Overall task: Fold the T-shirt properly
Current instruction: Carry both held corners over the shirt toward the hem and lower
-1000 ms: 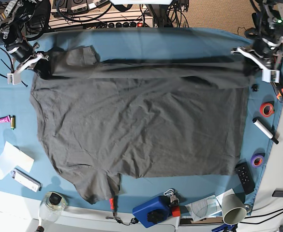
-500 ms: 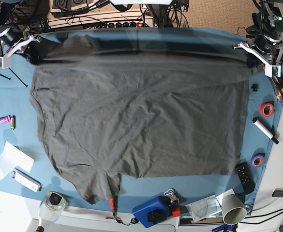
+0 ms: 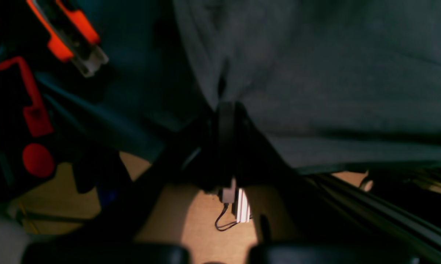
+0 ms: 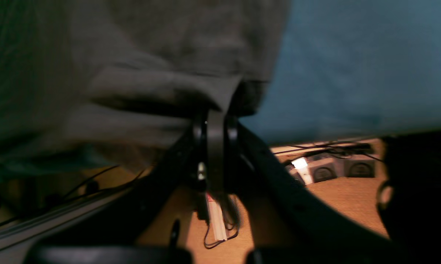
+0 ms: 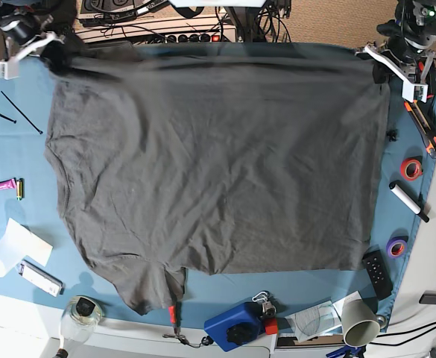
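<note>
The blue-teal tablecloth (image 5: pixel 225 302) covers the table, and much of it lies under the T-shirt (image 5: pixel 218 164), a dark charcoal-grey garment spread flat and wide with shallow wrinkles across its body. The T-shirt's far edge runs along the back of the tablecloth; one short sleeve hangs off its near side toward the table's front edge.

At one far corner of the T-shirt, the left gripper (image 5: pixel 385 63) pinches the fabric edge, its fingers pressed together on the cloth; the left wrist view shows the dark jaws closed on a fold of grey material. At the other far corner of the T-shirt, the right gripper (image 5: pixel 52 52) clamps a bunched bit of fabric the same way, jaws tight on the cloth in the right wrist view.

Beside the T-shirt on the left gripper's side lie an orange tape roll (image 5: pixel 411 168), a white marker (image 5: pixel 409 201), a purple tape roll (image 5: pixel 396 247) and a black remote (image 5: pixel 377 273). Just off the T-shirt's near edge sits a blue device (image 5: pixel 236 325).
</note>
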{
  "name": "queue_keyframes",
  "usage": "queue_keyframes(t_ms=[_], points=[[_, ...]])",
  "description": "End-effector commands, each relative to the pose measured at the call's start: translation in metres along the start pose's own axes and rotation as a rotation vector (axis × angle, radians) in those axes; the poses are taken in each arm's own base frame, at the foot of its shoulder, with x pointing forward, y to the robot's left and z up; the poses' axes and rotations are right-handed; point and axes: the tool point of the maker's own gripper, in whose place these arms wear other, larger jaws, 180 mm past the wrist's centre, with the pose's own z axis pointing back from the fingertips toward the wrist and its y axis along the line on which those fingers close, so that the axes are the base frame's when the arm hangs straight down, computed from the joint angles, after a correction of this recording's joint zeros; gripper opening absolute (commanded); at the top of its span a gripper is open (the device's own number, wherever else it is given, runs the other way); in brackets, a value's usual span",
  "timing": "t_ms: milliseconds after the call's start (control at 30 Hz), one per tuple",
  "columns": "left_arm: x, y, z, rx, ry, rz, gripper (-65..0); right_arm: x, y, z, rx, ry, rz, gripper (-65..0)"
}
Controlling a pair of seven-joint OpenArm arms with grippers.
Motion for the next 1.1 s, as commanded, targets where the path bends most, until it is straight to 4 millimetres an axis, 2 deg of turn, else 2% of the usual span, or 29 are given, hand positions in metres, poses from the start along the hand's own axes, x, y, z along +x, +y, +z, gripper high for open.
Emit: queue_keyframes(t_ms=[0,200,400,533,700,867,1067], points=[[0.008,0.000,0.004,0.007,-0.032,-0.008,-65.0,0.014,-0.006,0.010,-0.021,-0.032,0.037,-65.0],[0.006,-0.003,0.003,0.013,-0.044,0.014,-65.0,0.033,-0.016,0.017,-0.046,-0.038,0.103,-65.0],[0.005,0.012,0.004,0.097,-0.038,0.003,-65.0,0.043,-0.018,0.012,-0.038,-0.076,0.090,-65.0],[0.016,0.015,0.002,0.114,-0.082,0.004,-65.0,0.048,-0.015,-0.001,-0.007,-0.091,0.072,-65.0],[0.026,0.014,-0.002,0.107,-0.111,0.007,-65.0,0.043,-0.010,-0.029,0.012,-0.040,0.103,-65.0],[0.025,0.018,-0.013,0.096,-0.112,0.035,-65.0,0.061,-0.003,-0.040,0.012,-0.092,0.136,-65.0],[0.047,0.017,-0.018,0.088,-0.186,0.038,-65.0,0.085,0.003,-0.046,0.020,-0.153,0.147,-65.0]])
